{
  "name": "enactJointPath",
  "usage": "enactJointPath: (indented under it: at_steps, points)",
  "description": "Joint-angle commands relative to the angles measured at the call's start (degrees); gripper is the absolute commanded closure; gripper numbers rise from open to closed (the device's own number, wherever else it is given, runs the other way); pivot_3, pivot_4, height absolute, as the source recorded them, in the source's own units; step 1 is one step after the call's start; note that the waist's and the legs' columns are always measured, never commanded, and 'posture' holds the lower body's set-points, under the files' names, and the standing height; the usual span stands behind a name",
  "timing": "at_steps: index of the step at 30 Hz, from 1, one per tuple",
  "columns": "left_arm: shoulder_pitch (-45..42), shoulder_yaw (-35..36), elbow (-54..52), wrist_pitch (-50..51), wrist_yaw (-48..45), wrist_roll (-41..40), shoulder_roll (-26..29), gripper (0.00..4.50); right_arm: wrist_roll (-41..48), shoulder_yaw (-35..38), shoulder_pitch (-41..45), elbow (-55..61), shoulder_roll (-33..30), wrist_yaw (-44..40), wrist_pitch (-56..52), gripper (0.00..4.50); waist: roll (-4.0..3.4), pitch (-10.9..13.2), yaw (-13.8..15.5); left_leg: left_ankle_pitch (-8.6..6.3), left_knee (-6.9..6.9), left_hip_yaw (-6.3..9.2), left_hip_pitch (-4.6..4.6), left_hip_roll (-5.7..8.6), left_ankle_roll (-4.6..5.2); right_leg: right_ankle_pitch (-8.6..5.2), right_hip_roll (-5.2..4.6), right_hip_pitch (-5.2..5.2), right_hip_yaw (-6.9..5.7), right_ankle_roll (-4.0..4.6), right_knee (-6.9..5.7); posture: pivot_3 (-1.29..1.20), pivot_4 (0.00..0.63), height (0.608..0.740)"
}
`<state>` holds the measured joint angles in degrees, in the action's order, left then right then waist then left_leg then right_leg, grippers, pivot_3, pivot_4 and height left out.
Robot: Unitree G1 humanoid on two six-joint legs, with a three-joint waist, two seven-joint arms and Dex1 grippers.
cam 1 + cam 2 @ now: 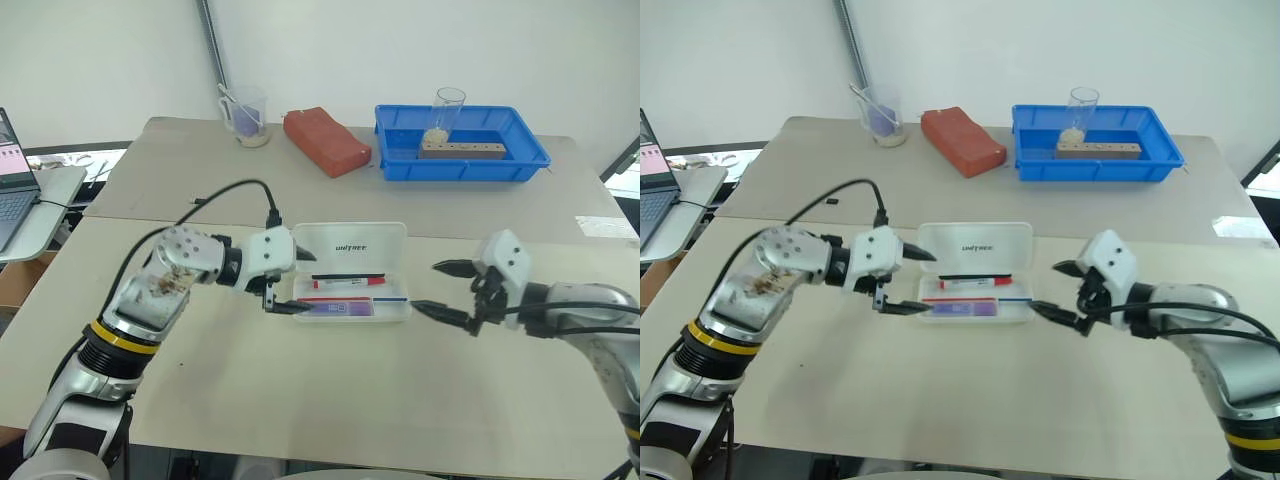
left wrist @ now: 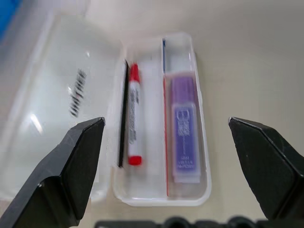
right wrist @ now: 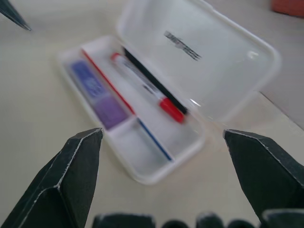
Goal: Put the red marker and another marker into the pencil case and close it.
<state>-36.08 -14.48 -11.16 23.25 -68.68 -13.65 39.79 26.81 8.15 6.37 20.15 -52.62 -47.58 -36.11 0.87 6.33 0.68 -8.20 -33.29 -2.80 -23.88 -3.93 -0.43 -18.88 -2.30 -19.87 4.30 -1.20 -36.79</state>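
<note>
Since the white-barrelled red-capped marker (image 2: 134, 115) and chunky lavender highlighter (image 2: 184, 129) already lie inside the translucent white plastic pencil case (image 1: 352, 272), we only need its lid shut. Both claws, left (image 1: 284, 288) and right (image 1: 447, 291), flank the case, spread wide and empty.

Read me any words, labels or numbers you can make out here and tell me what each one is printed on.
"UNITREE": small black lettering on the open lid of the pencil case; blurred, so this is a best reading.
Print on the purple marker in the case: too blurred to read.
Print on the barrel of the red marker: too small to read.
Laptop screen at the far left: nothing legible.
</note>
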Motion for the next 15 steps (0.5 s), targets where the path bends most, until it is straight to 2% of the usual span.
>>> enactJointPath:
  at_steps: [1, 6, 11, 15]
  points:
    - [-4.87, 3.21, -3.04, 1.79, -0.87, -5.23, -1.92, 0.06, -5.20, 1.70, -0.38, -9.89, -2.99, -2.78, 7.17, 0.00, -0.01, -0.01, 0.06, 0.00, -0.02, 0.00, 0.00, 0.00, 0.00, -0.01, 0.00, 0.04, -0.01, -0.01, 0.02, 0.00, 0.150, 0.740]
    - [-9.08, 3.63, -4.95, 4.99, -0.85, -10.25, -5.51, 0.06, -10.61, -1.37, 1.81, -23.08, -3.98, -4.11, 10.58, 0.00, -0.05, 0.04, -0.22, -0.01, -0.05, 0.00, 0.04, 0.01, 0.02, -0.02, 0.00, 0.13, 0.01, -0.04, 0.03, 0.00, 0.150, 0.740]
    - [-8.70, 3.47, -7.94, 7.04, -0.41, -12.39, -5.91, 0.06, -11.68, -2.00, 2.29, -25.79, -3.23, -4.82, 9.37, 0.00, -0.40, 0.20, -0.93, -0.01, -0.06, 0.00, 0.08, 0.03, 0.02, -0.04, 0.02, 0.15, 0.05, -0.07, 0.01, 0.00, 0.150, 0.740]
    - [-8.22, 3.73, -9.06, 8.00, -0.68, -13.91, -5.43, 0.06, -11.67, -2.06, 4.27, -27.15, -0.82, -3.31, 7.40, 0.00, -0.39, 0.21, -1.25, -0.01, -0.11, 0.04, 0.17, 0.02, 0.01, -0.05, 0.04, 0.32, 0.04, -0.09, 0.03, 0.00, 0.150, 0.740]
